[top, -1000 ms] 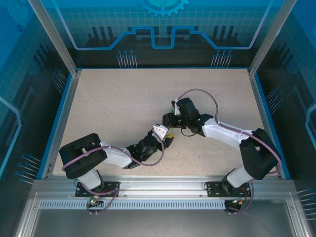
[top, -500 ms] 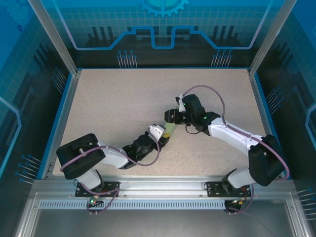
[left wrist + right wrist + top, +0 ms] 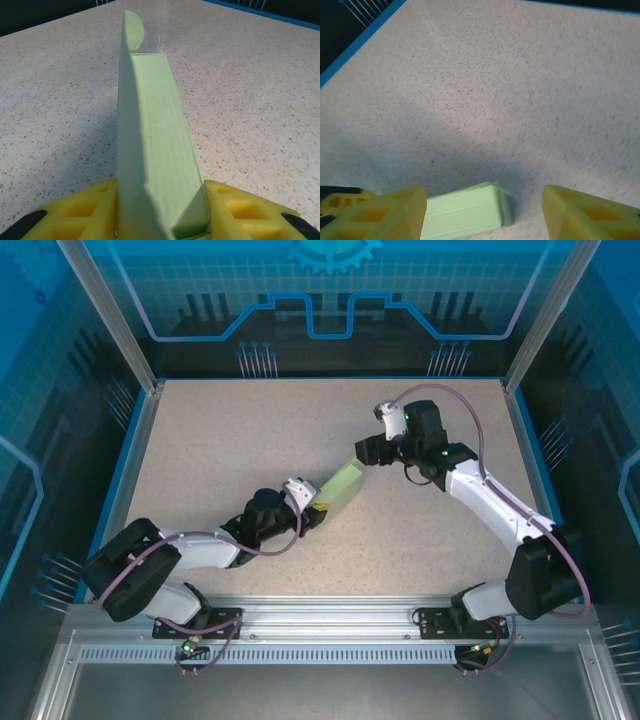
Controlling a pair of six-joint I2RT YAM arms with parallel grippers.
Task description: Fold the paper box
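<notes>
Right, the left fingers [image 3: 75,212] are clamping one end of the paper box [image 3: 343,486] at the middle of the surface [image 3: 230,440], its long axis running toward the right fingers [image 3: 390,212]. Those are hanging wide apart just beside its far end.

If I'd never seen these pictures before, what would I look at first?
The pale green box near the middle of the speckled table catches the eye first. The yellow left fingers pinch its near end between them. The right fingers are spread wide by its far end, not gripping it.
</notes>
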